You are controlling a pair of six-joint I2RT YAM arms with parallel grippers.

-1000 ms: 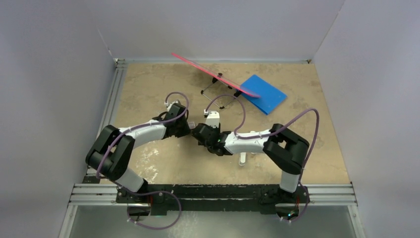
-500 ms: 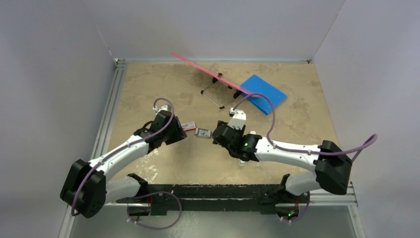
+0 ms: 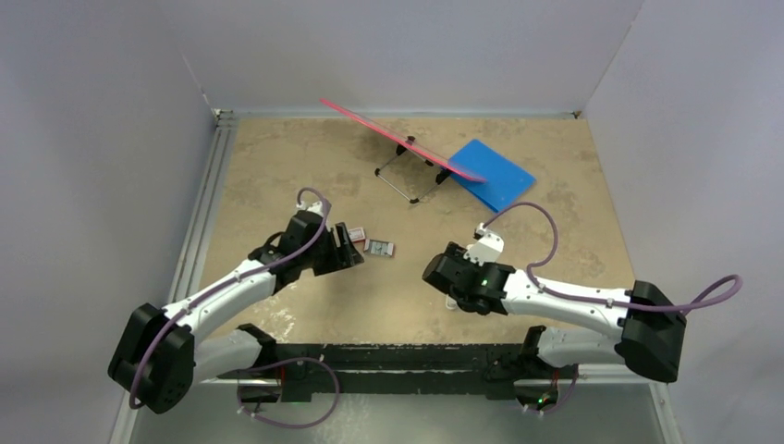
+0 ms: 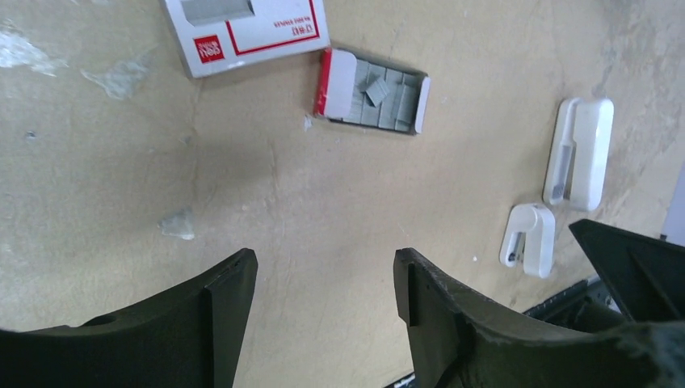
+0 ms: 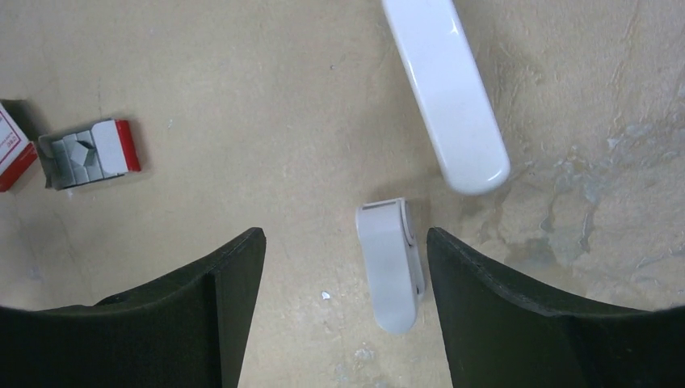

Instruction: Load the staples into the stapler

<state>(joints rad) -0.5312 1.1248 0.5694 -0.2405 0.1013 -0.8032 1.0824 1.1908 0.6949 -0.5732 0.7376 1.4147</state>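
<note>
Above the tan table (image 3: pixel 305 157), left hand (image 4: pixel 323 275) spread open and empty, right hand (image 5: pixel 346 238) spread open and empty too. Under the right hand, a long white stapler bar (image 5: pixel 446 93) with a shorter white stapler piece (image 5: pixel 390 267) just beside its end, not touching. Ahead of the left hand, the red-and-white box sleeve (image 4: pixel 246 28) and, just beside it, the staples (image 4: pixel 373 101): grey strips lying in an open red-ended tray (image 4: pixel 325 82).

The surface (image 4: pixel 307 210) looks like matt, mottled beige stone with pale scuffs. The staples (image 4: pixel 376 93) are dull grey metal; their box (image 4: pixel 250 28) is smooth printed cardboard. The stapler (image 5: pixel 444 89) is glossy white plastic. The fingers (image 5: pixel 218 323) are matt, grainy black plastic.
</note>
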